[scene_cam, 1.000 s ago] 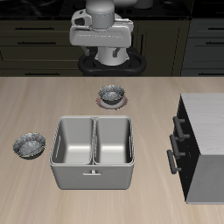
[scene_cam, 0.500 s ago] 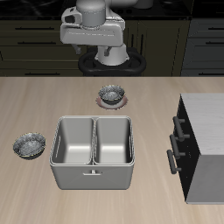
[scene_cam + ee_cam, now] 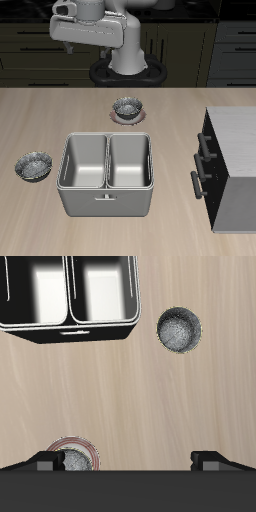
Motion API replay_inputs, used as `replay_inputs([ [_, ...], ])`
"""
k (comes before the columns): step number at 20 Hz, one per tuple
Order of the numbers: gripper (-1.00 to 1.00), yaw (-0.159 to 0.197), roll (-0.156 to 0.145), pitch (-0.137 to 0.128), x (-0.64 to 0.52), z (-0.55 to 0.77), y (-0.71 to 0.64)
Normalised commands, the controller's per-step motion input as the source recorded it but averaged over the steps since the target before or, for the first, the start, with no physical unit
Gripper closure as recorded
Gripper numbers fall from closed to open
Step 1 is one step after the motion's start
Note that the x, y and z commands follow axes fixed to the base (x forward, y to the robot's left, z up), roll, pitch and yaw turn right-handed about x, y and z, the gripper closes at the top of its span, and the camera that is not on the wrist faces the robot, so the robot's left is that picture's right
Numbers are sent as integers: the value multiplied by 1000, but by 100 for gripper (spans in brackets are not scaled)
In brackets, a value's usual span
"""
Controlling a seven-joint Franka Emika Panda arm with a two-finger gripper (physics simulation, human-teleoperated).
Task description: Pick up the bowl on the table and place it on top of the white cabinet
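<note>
The bowl [image 3: 33,166] is grey and speckled and sits alone on the table [image 3: 170,130], beside the metal basin and near the table's edge. It also shows in the wrist view [image 3: 178,330]. The white cabinet [image 3: 238,150] stands at the opposite end of the table, with a pale top and black handles. My gripper [image 3: 85,42] hangs high above the table's back edge, far from the bowl. In the wrist view the gripper [image 3: 128,461] is open and empty, with its fingertips [image 3: 45,463] wide apart.
A grey two-compartment metal basin [image 3: 107,172] stands mid-table between the bowl and the cabinet; it shows in the wrist view [image 3: 70,296] too. A like bowl on a reddish disc [image 3: 127,108] sits farther back, near the robot's base, and in the wrist view [image 3: 73,456].
The arm has swung sideways along the table's back, toward the side where the bowl sits. The bowl, basin and cabinet have not moved.
</note>
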Motion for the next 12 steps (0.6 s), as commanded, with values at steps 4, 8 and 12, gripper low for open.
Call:
replay_inputs([
  [4,-100,-4,-24,-30,-32,189,-443],
  [8,-100,-18,-42,-9,-3,64,-382],
  [12,-100,7,-42,-14,36,-2,-151],
])
